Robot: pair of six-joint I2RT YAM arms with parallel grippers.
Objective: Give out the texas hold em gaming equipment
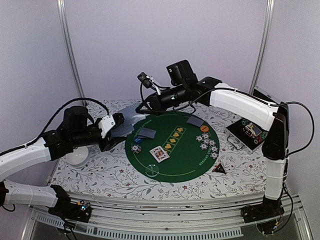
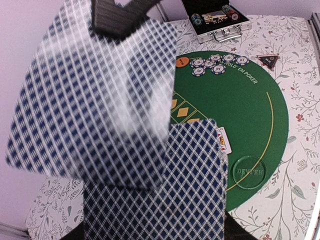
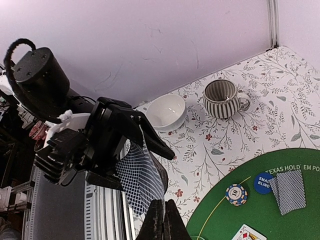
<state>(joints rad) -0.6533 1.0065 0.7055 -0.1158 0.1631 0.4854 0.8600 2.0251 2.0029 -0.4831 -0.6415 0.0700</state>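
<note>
L fingers [image 3: 135, 127] clamped round the card deck [image 2: 155, 195], held above the bench [image 1: 100, 175] just left of the green mat [image 1: 175, 157]. R fingers [image 2: 117, 20] pinched shut on top edge of a single card [image 2: 95, 95] - it sits over the deck, blurred in L wrist view. On mat: face-down cards [image 1: 147, 132], face-up cards [image 1: 159, 153], chip cluster [image 1: 208, 142] nr orange btn [image 1: 204, 129] - one chip [image 3: 236, 194] nr blue btn [image 3: 262, 182].

Close to the left wrist lens, a blue-checked playing card [image 2: 95, 100] is smeared with blur; the blue-checked deck [image 2: 165, 190] below runs off the bottom edge, hiding most of a face-up card [image 2: 223, 140].
</note>
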